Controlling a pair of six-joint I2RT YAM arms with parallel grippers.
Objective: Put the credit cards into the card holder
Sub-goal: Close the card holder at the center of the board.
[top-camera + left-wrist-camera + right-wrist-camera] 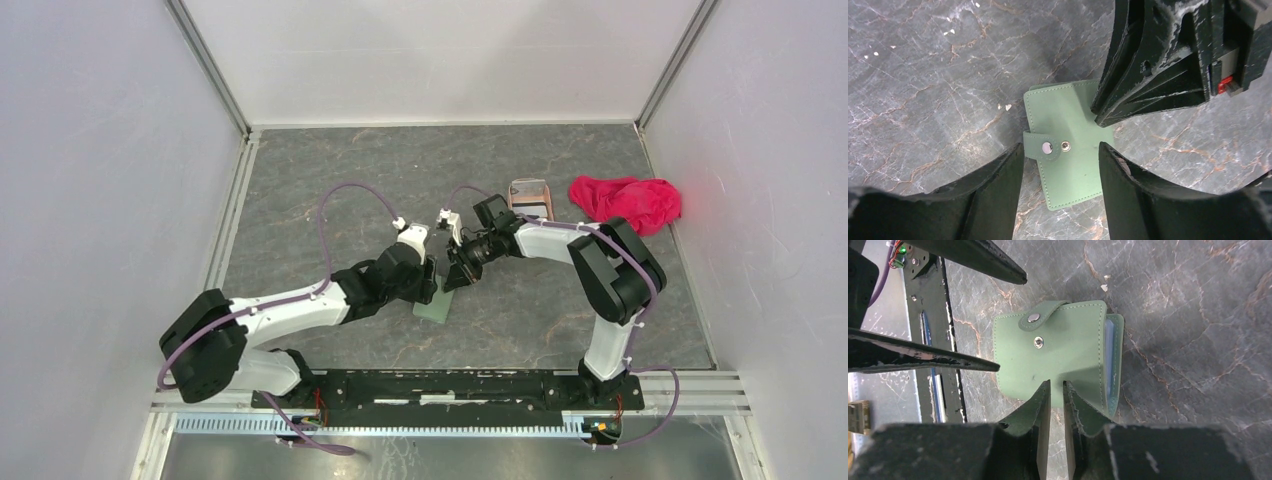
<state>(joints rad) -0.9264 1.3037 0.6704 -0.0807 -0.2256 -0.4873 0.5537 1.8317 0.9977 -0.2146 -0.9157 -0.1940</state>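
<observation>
Below, between the left fingers (998, 192), lies the card holder (1068, 145).

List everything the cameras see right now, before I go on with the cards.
card holder: 1, sage green, folded with its snap strap undone, mid-table under both pincers
credit cards: none clearly in view
tray: 1, pinkish-brown, far side right of centre; contents too small to tell
cloth: 1, red-pink, crumpled, just right of the tray
table: 1, dark grey marbled
left arm: 1, white and black, reaching in from the near left
right arm: 1, white and black, reaching in from the right
left pincer: 1, black, open, over the holder's strap
right pincer: 1, black, nearly closed, tips at the holder's edge; grip unclear
</observation>
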